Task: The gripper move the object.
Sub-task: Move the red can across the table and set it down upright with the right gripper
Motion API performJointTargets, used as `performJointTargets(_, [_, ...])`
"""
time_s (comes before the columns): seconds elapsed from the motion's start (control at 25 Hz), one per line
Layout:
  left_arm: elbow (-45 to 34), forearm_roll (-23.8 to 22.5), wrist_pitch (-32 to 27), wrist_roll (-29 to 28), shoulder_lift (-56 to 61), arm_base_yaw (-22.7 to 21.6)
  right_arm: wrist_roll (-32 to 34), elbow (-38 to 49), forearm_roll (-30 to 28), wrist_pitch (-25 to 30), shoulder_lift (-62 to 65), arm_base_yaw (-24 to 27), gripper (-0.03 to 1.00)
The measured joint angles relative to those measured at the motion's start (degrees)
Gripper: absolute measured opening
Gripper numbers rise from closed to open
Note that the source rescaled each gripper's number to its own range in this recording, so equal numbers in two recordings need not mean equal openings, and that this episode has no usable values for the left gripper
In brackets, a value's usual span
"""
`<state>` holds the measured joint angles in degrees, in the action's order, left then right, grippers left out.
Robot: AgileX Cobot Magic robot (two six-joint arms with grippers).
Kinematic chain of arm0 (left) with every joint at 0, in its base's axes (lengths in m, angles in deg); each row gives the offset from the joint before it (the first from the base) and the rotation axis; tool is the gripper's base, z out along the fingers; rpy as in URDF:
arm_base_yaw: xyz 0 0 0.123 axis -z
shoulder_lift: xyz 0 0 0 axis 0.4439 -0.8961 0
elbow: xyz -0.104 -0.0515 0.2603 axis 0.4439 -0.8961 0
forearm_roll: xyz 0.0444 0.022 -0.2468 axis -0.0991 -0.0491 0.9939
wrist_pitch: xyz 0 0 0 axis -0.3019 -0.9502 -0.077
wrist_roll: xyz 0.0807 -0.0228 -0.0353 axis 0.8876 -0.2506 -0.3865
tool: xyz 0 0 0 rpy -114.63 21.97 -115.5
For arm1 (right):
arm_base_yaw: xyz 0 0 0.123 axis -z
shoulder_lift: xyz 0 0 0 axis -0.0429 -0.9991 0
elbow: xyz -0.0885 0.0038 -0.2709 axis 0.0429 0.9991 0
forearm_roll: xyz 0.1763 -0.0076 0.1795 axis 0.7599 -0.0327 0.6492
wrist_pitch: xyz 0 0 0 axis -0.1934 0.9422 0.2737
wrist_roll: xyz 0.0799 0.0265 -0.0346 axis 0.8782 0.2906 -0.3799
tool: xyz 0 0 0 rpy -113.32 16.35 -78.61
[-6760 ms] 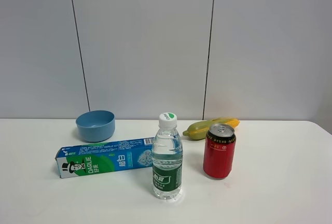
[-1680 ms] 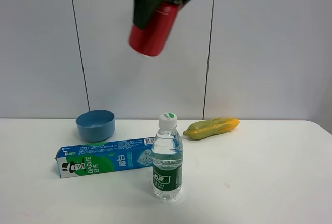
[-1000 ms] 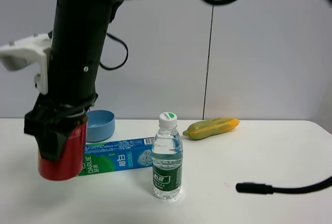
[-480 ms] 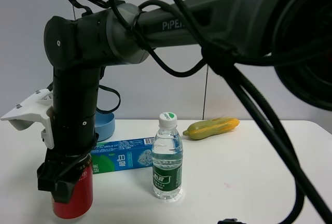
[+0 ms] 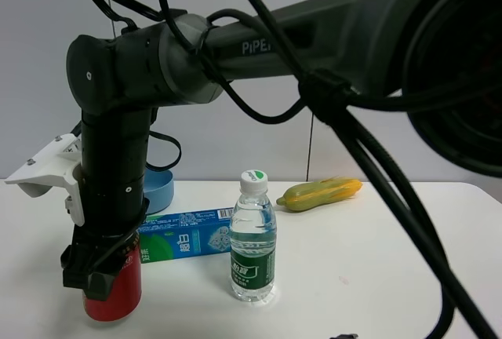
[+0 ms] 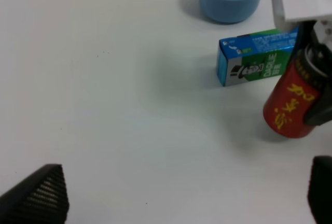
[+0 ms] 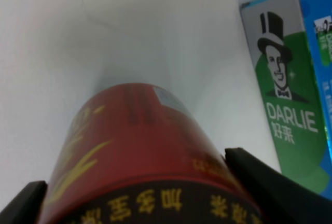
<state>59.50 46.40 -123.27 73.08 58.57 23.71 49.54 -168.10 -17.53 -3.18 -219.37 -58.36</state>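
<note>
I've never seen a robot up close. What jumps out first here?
The huge black arm stretching across the high view, its end effector clamped on a red can at the front left of the table. Next, the green-labelled water bottle standing upright at centre, with a blue-green toothpaste box lying behind it.

Dark grey arm (image 5: pixel 329 21), rounded joints, white PiPER lettering (image 5: pixel 263 43), black cables (image 5: pixel 361 143) looping everywhere; white box (image 5: pixel 49 173) mounted beside a black gripper (image 5: pixel 98 280) with 2 pointed fingers (image 7: pixel 257 180).
</note>
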Motion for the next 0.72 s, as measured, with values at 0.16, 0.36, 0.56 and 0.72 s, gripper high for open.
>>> performJointTargets(0.16, [0.00,0.00,0.00,0.00,0.00,0.00,0.14,0.00,-0.06,0.87,-0.58,0.00,0.00])
performJointTargets(0.36, [0.00,0.00,0.00,0.00,0.00,0.00,0.82,-0.06,0.00,0.94,-0.47,0.00,0.14])
performJointTargets(0.56, [0.00,0.00,0.00,0.00,0.00,0.00,2.51,-0.46,0.02,0.89,-0.47,0.00,0.22])
performJointTargets(0.72, [0.00,0.00,0.00,0.00,0.00,0.00,5.49,-0.46,-0.74,0.58,1.74,0.00,0.59])
